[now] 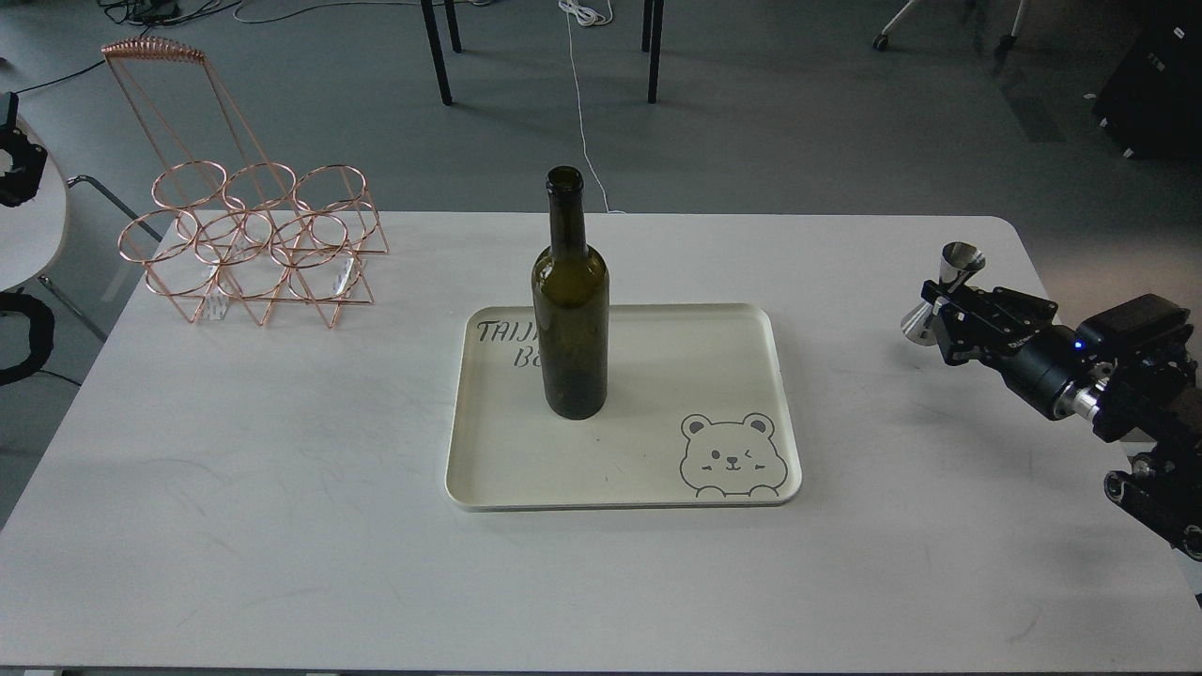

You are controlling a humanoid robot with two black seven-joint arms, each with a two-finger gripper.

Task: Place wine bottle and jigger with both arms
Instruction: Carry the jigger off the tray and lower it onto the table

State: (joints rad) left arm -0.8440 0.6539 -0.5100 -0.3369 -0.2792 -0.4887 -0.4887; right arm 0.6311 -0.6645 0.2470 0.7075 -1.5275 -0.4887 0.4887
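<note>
The dark olive-green wine bottle (570, 310) stands upright on the left part of a cream tray (742, 376) at the table's middle. My right gripper (937, 302) is shut on the waist of the small steel jigger (947, 290) and holds it tilted a little, above the table near its right edge, well right of the tray. My left arm shows only as a dark part (17, 164) at the far left edge, off the table; its fingers cannot be told apart.
A copper wire bottle rack (249, 239) with several rings and a tall handle stands at the table's back left. The tray bears a bear drawing (730, 456) at its front right. Table legs and cables are on the floor behind.
</note>
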